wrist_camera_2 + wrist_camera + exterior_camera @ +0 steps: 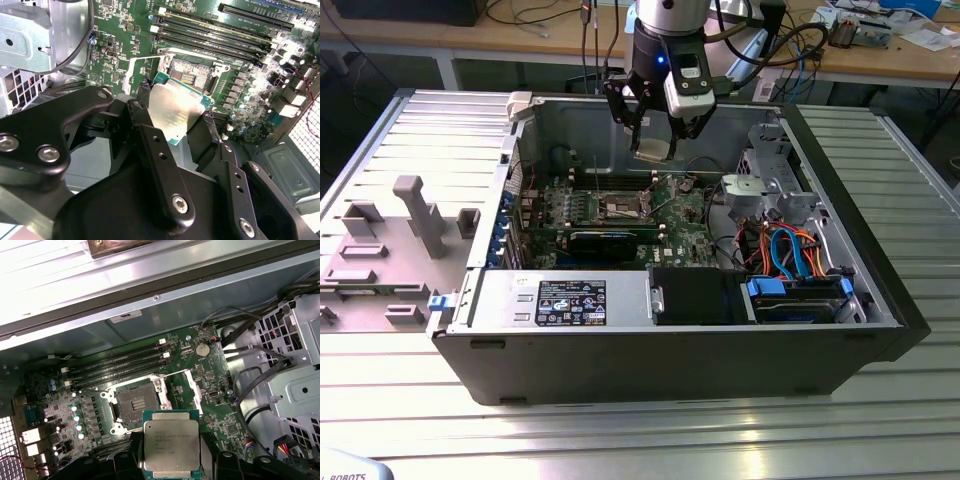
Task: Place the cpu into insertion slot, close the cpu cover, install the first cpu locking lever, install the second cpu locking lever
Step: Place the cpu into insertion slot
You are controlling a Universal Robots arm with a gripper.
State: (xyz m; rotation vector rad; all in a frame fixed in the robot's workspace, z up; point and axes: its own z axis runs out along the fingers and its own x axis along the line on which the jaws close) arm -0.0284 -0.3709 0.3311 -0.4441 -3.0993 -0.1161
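In the exterior view the gripper (657,140) hangs over the open computer case (620,365), its fingers clamped on the cpu (650,152), which is held flat and clear of everything under it. Below the tool, and a little nearer the camera than its fingertips, lies the green circuit board (682,215) with the insertion slot (620,207), well apart from the chip. Off to the exterior view's right of the gripper, a bundle of blue and orange cables (790,250) sits beside a metal drive cage (770,170). The case rests on a ribbed metal table (620,435). In the second wrist view the black fingers (209,131) press the cpu (175,111) from two opposite edges, its silvery top facing the camera. The insertion slot (192,76) lies just past the chip's far edge and lower than it. The long black memory slots (215,34) run further out beyond the slot. In the first wrist view the cpu (171,450) sits between the fingertips with its metal top and green rim showing. The insertion slot (135,402) lies ahead of the gripper and to one side, uncovered, with its dark contact field exposed. The cpu cover (192,386) is swung off it, standing along the slot's edge.
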